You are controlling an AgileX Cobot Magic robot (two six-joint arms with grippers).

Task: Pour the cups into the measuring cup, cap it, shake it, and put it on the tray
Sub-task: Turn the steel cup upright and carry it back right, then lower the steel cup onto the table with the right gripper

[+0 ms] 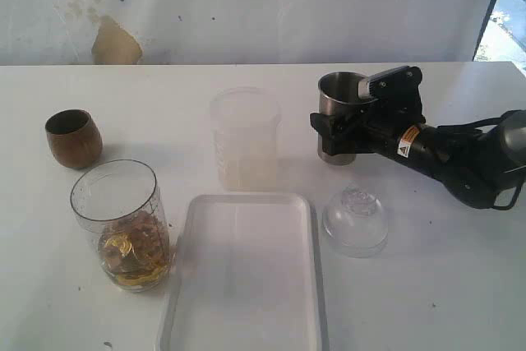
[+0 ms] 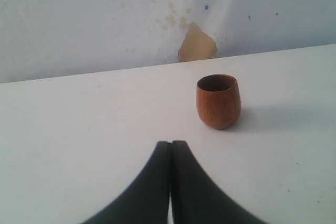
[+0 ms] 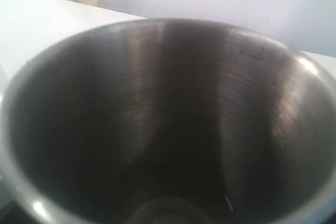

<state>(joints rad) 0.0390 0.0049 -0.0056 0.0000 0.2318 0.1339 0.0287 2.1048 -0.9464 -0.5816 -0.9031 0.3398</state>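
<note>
The brown wooden cup point(image 1: 73, 138) stands upright at the far left; in the left wrist view the wooden cup point(image 2: 218, 101) sits beyond my left gripper point(image 2: 170, 145), whose black fingers are pressed together on nothing. The left gripper is outside the exterior view. The clear drinking glass point(image 1: 123, 224) stands in front of the wooden cup, with golden-brown pieces at its bottom. My right gripper point(image 1: 334, 127) is closed around the steel tumbler point(image 1: 338, 113), which is upright at the back right. The tumbler's inside point(image 3: 168, 124) fills the right wrist view and looks empty, hiding the fingers. The white tray point(image 1: 246, 285) lies front centre.
A frosted translucent beaker point(image 1: 245, 139) stands behind the tray, between the two cups. A clear domed lid point(image 1: 355, 219) rests on the table to the right of the tray, just in front of the right arm point(image 1: 460, 158).
</note>
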